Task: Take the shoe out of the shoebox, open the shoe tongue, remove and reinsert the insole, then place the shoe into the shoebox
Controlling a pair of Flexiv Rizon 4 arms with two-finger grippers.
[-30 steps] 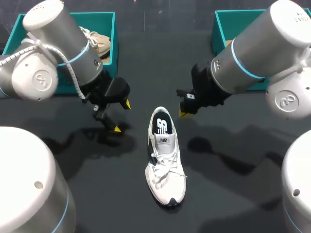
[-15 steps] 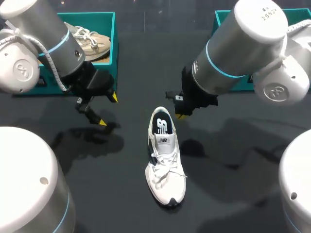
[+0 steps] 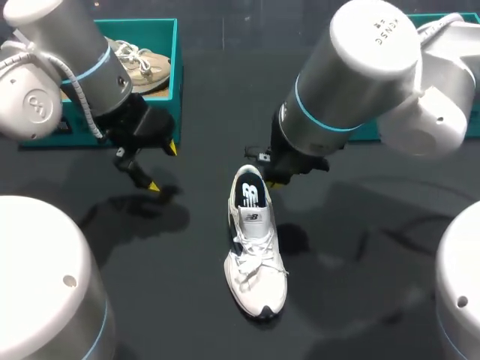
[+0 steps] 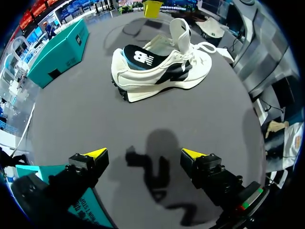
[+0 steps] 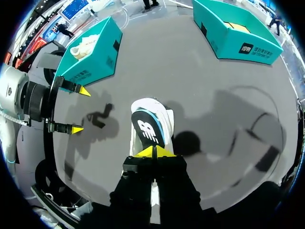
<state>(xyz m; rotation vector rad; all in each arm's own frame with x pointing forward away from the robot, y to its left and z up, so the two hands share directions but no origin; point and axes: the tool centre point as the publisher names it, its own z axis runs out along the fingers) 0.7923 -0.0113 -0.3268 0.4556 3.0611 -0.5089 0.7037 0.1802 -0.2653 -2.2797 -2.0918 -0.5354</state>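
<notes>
A white shoe (image 3: 253, 247) lies in the middle of the black table, heel toward the far side, its tongue (image 4: 181, 31) standing up and a dark insole (image 5: 147, 129) showing inside. My right gripper (image 3: 270, 180) is shut with nothing in it, its tips (image 5: 153, 151) close by the right of the heel opening; whether they touch I cannot tell. My left gripper (image 3: 163, 166) stands open and empty over bare table to the left of the shoe (image 4: 157, 67), well apart from it. In its own view the left gripper (image 4: 144, 153) has only table between its fingers.
A teal shoebox (image 3: 176, 60) at the far left holds a beige shoe (image 3: 139, 60). A second teal shoebox (image 5: 236, 31) stands at the far right, mostly hidden behind my right arm in the head view. My left gripper (image 5: 78, 109) hangs beside the left box (image 5: 90, 57).
My left gripper has drawn back to the left, away from the shoe, toward the left box. My right arm has swung left, bringing its shut tips to the shoe's heel.
</notes>
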